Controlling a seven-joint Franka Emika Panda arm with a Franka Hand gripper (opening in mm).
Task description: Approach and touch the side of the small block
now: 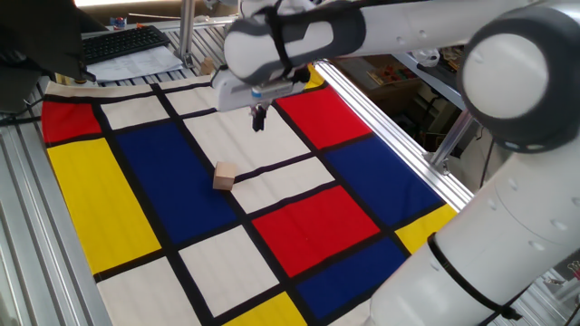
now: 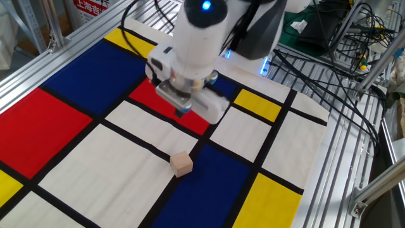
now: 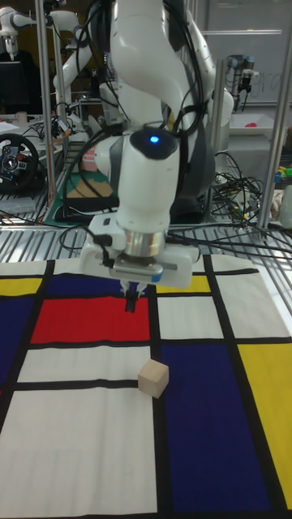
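Observation:
The small block (image 1: 224, 177) (image 2: 181, 163) (image 3: 152, 378) is a plain tan wooden cube. It rests on the coloured cloth, on a black stripe where a white rectangle meets a blue one. My gripper (image 1: 259, 119) (image 2: 181, 111) (image 3: 130, 304) points down with its dark fingers pressed together and nothing between them. It hangs above the cloth over a white rectangle beside a red one, clearly apart from the block and on the robot's side of it.
The patterned cloth (image 1: 136, 172) of red, blue, yellow and white rectangles covers the table. Aluminium rails (image 1: 399, 136) frame it. A keyboard (image 1: 122, 41) lies beyond one corner. Cables (image 2: 329, 57) and equipment sit past the far edge.

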